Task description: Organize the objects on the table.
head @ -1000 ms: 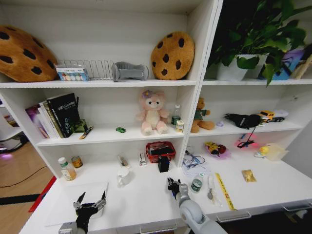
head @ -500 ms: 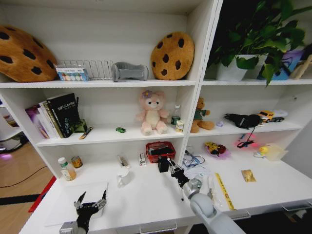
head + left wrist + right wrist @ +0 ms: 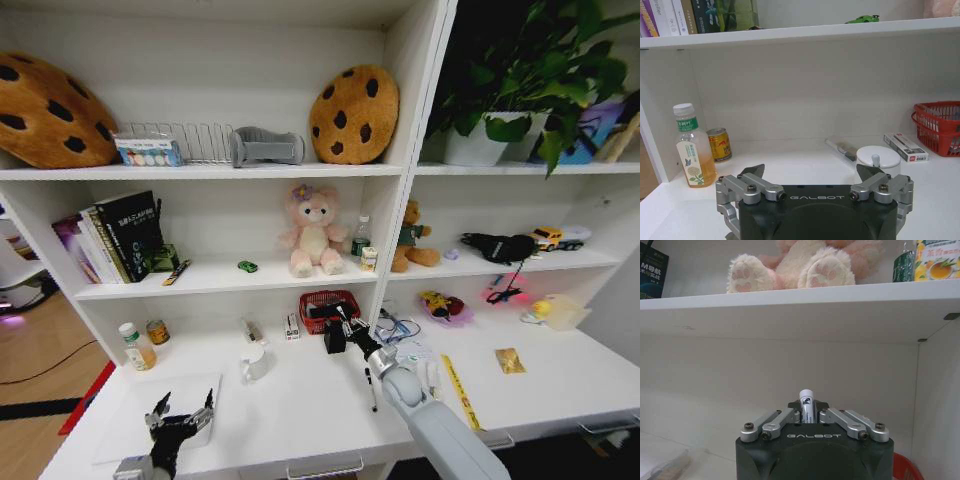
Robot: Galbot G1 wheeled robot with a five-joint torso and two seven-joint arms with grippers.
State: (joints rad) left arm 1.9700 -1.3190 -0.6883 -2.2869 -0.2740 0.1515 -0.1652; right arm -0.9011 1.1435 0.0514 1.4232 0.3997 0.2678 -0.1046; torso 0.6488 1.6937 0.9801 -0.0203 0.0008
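R gripper (image 3: 345, 322) raised over desk (image 3: 300, 410), just in front of red basket (image 3: 328, 308), clenched on white-capped pen (image 3: 806, 407) | black pen (image 3: 370, 388) lies on desk beneath R arm | L gripper (image 3: 181, 418) released, parked low over flat white board (image 3: 130, 415) at desk's left front

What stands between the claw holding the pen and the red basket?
Only a small black box, at the red basket's front beside the right gripper, which is shut on the pen. The left gripper idles at the table's near edge.
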